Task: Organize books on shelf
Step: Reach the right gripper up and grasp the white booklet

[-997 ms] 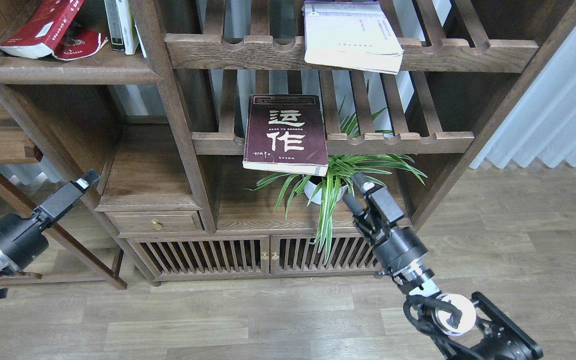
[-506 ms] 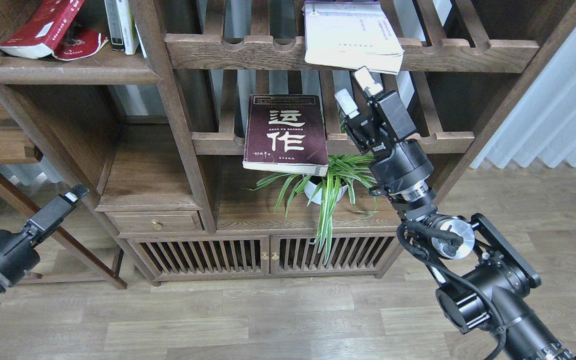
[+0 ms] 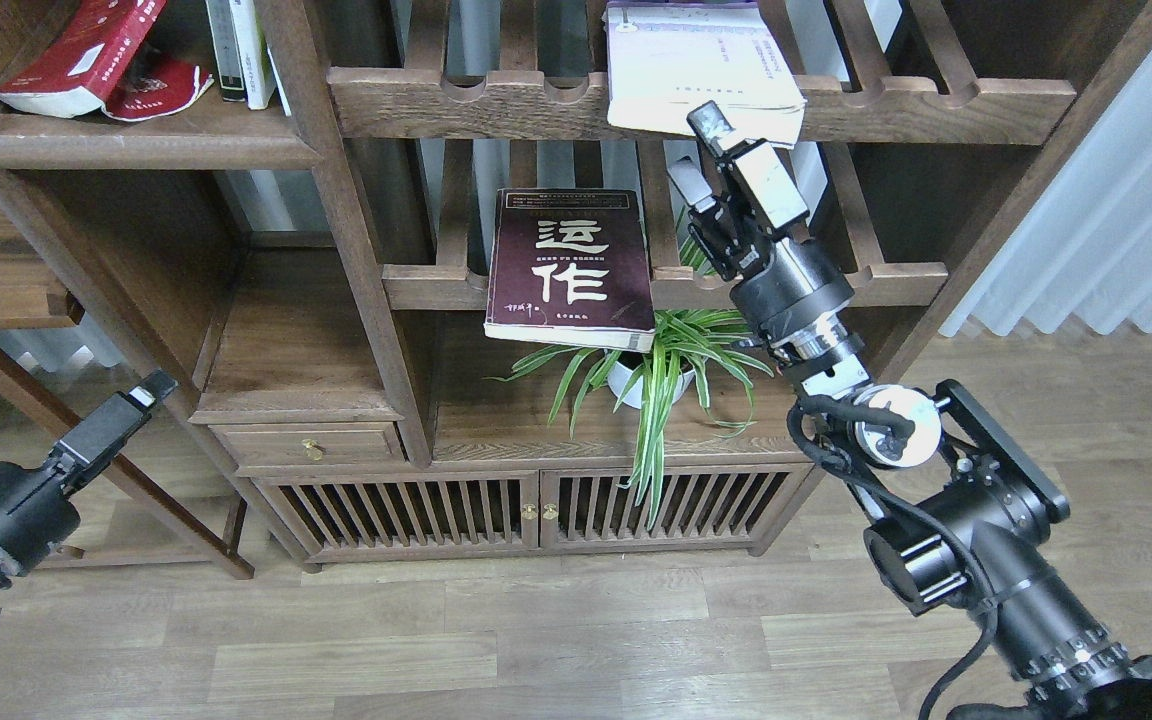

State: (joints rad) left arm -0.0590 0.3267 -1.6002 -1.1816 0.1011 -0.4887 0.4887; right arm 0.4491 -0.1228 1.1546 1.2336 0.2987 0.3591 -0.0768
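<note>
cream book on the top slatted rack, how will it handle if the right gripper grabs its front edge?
The cream-white book looks thick and soft-covered, so it will probably flop when lifted by one edge. Its front edge overhangs the slatted rack, so a pull may tip it off. The right gripper is open just below that edge.
</note>
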